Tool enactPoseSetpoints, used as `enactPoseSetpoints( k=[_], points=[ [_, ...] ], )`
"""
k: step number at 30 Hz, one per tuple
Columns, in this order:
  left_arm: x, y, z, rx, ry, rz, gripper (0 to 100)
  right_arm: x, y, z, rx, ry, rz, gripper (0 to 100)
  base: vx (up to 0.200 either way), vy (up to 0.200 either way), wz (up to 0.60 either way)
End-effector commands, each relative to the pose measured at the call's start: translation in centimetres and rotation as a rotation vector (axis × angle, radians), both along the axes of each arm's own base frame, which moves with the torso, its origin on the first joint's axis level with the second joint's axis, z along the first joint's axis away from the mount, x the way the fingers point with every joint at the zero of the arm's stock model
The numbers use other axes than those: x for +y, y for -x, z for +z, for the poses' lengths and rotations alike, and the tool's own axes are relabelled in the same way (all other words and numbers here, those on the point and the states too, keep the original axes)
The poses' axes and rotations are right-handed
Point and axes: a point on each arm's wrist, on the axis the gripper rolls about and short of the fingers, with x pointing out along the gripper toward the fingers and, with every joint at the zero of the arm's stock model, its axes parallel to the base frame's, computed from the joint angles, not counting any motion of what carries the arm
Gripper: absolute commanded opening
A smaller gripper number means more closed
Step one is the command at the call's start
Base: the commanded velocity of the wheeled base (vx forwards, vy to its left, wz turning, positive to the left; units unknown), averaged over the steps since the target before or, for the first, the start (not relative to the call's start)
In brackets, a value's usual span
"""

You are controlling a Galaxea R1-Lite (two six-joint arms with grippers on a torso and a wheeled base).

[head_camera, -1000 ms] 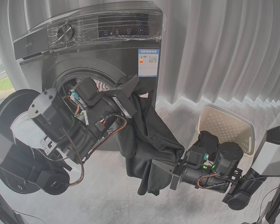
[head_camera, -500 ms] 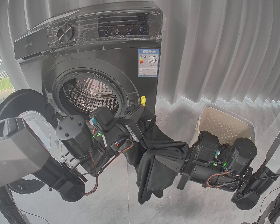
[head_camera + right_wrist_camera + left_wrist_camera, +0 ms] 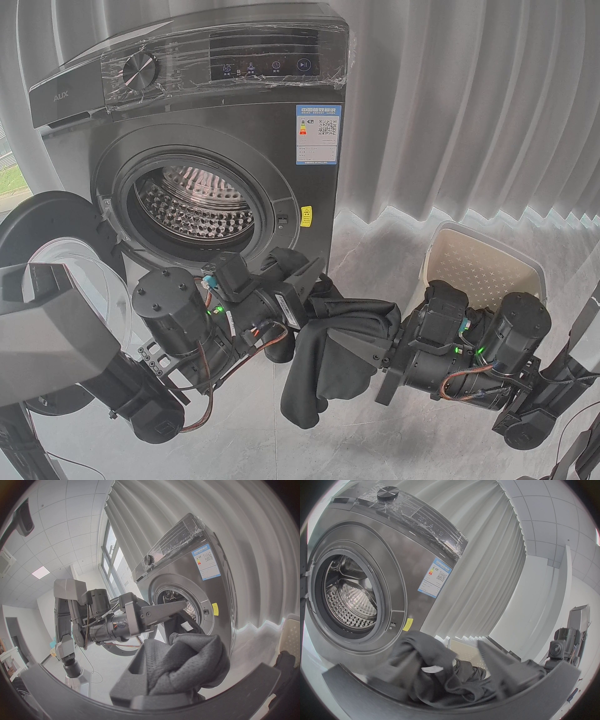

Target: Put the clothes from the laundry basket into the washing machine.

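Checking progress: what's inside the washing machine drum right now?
Bare perforated metal in the drum; no clothes seen. Its front floor is hidden behind the door opening's rim.

Matt black cloth garment; perforated shiny metal drum; cream plastic basket.

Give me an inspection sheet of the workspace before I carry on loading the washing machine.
Surface: grey tiled floor under machine and basket.
Job's things: dark grey front-loading washing machine, round door swung open, steel drum showing no clothes; black fabric garment held below the opening, outside the drum; cream plastic laundry basket on the robot's right, dark clothing in it.
Clutter: nothing seen.
Grippers: left claw half open around the garment nearer the machine; right claw shut on it nearer the basket.
Cables: brown braided cable looping off the left forearm, close to the garment.
Surroundings: white pleated curtain behind.
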Motion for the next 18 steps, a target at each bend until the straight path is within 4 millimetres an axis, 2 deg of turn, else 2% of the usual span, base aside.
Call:
enactPoseSetpoints(
  k=[1,8,13,18],
  points=[
    [0.0,0.3,-0.2,0.008,-0.007,-0.007,100,0.3,-0.2,0.3,-0.012,-0.012,0.003,0,0.0,0.0,0.0],
    [-1.2,1.6,0.0,0.005,-0.006,-0.056,100,0.0,-1.1,1.0,-0.033,-0.037,-0.026,0,0.0,0.0,0.0],
    [-1.1,1.5,-0.1,0.005,-0.01,-0.051,100,-1.0,-2.2,1.4,-0.042,-0.052,-0.076,0,0.0,0.0,0.0],
    [-0.7,1.7,0.0,0.006,-0.011,-0.049,100,-1.1,-2.4,1.6,-0.05,-0.059,-0.083,0,0.0,0.0,0.0]
  ],
)
